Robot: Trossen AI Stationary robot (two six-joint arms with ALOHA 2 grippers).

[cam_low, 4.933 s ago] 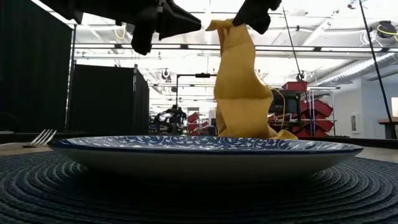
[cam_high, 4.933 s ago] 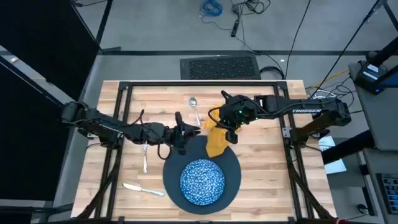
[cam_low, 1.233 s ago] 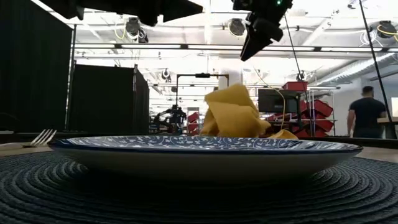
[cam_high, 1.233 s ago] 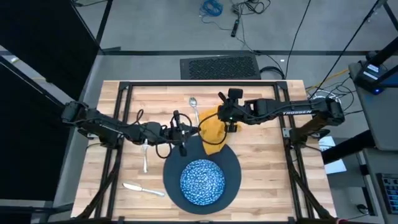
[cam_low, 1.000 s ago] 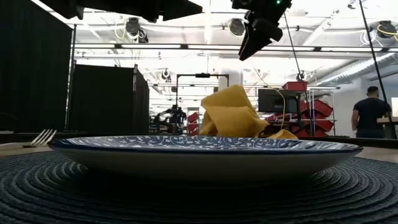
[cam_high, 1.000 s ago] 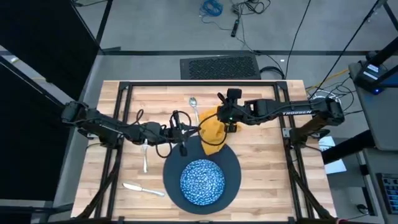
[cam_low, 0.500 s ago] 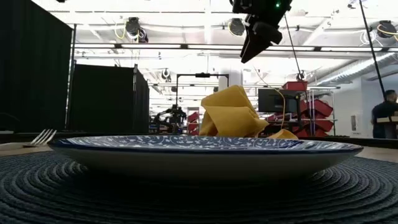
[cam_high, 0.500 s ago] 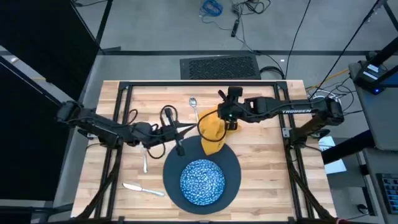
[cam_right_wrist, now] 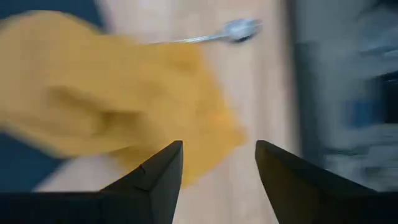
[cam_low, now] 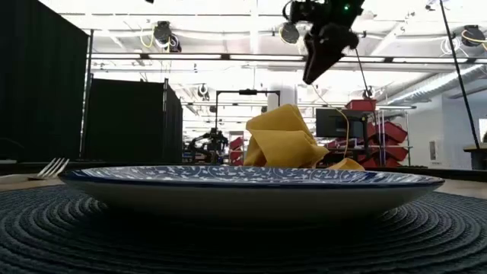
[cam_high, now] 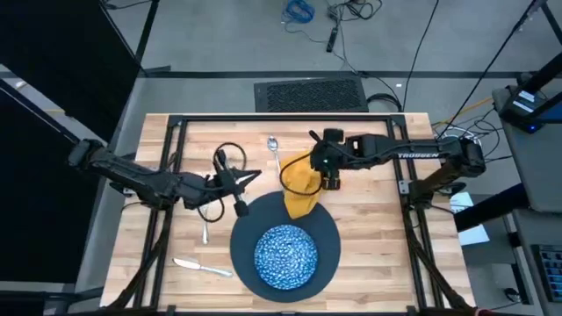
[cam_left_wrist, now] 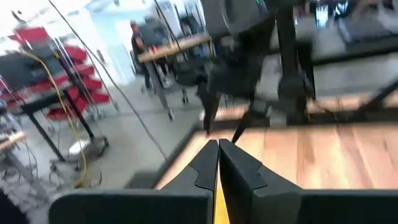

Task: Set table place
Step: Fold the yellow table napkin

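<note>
Knife (cam_high: pixel 202 266) at table (cam_high: pixel 369 228) front left; fork (cam_high: pixel 205 230) just behind. Left gripper (cam_high: pixel 248 176) raised left of centre, fingers closed, empty. Plate (cam_high: pixel 285 254) on placemat (cam_high: pixel 329 246), front centre. Napkin (cam_high: pixel 300 186) crumpled (overlaps placemat's far rim), spoon (cam_high: pixel 274 151) behind. Right gripper (cam_high: pixel 329 179) beside napkin, fingers apart, empty.

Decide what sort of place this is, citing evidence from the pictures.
Probably a robotics lab or workshop: red storage bins on racks, loose cables on the floor, and black curtain partitions around a wooden table.
</note>
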